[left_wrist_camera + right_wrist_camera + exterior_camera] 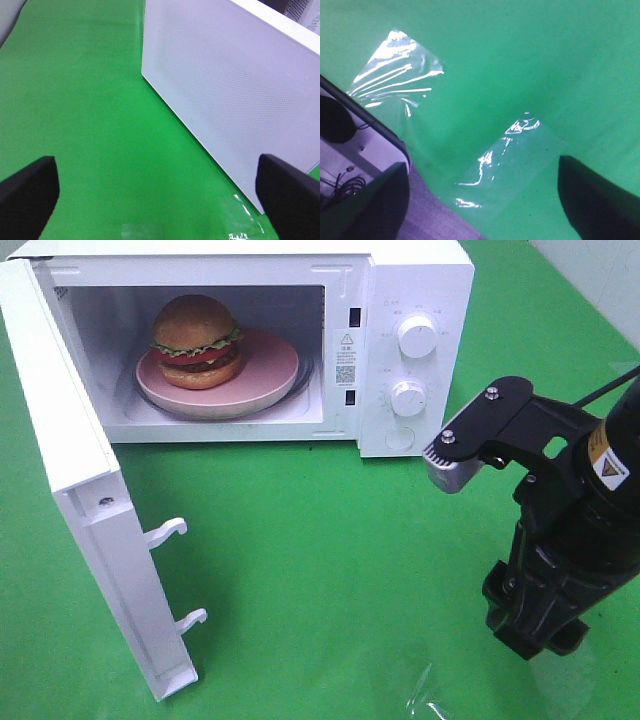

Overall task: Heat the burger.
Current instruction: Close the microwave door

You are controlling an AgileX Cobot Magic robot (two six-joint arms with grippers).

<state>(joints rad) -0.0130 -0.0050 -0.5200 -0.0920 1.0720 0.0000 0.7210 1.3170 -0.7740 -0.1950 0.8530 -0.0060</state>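
Both pairs of jaws stand apart and empty, and the burger sits inside the open microwave.

The right gripper [490,200] has its dark fingers [592,200] spread wide. Between them lies only the green cloth [530,60] and a shiny patch of clear tape [512,160]. A pale object with cables sits beside one finger, perhaps part of the rig; it is too cropped to tell. The left gripper [160,200] is open even wider, with bare cloth in its gap. Just ahead of its jaws stands the outer face of the swung-out microwave door [225,90]. Well beyond both sets of jaws, the white microwave [415,300] stands with its cavity exposed. The burger [196,340] rests upright in the cavity on a pink plate [265,375], clear of either gripper.
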